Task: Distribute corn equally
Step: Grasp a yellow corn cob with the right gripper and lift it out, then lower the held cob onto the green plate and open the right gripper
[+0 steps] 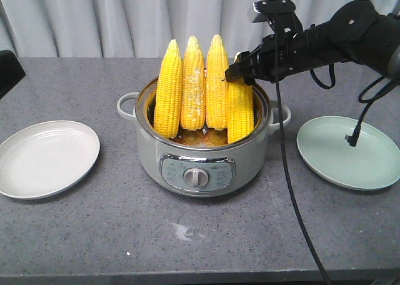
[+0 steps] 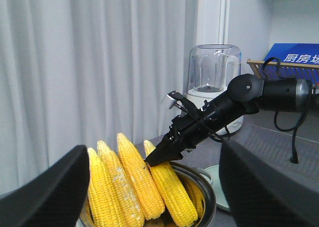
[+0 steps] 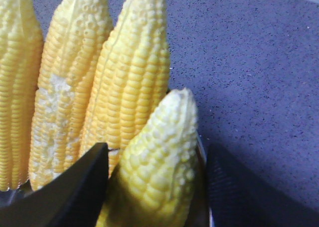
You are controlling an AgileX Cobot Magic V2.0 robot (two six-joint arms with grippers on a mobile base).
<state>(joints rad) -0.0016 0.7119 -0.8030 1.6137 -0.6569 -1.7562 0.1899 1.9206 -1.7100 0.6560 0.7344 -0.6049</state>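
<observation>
Corn: four cobs stand upright, tips up, in the pot at the centre of the surface. Three form a row at the back. The second from the left carries whitish patches. The fourth cob stands at the right, just in front of the row, with its base inside the pot.

Right arm: reaches in from the right, above the pot rim. The right jaws are closed on the tip of the fourth cob. In the right wrist view one finger lies against the cob's left side and the other finger against its right side.

Left arm: at the left edge of the front view, above the surface and well apart from the pot. The left jaws are open and grip nothing (both fingers show wide apart at the lower corners of the left wrist view, with the corn between and beyond them).

Plates: a white plate lies left of the pot and a green plate right of it, each apart from the pot
</observation>
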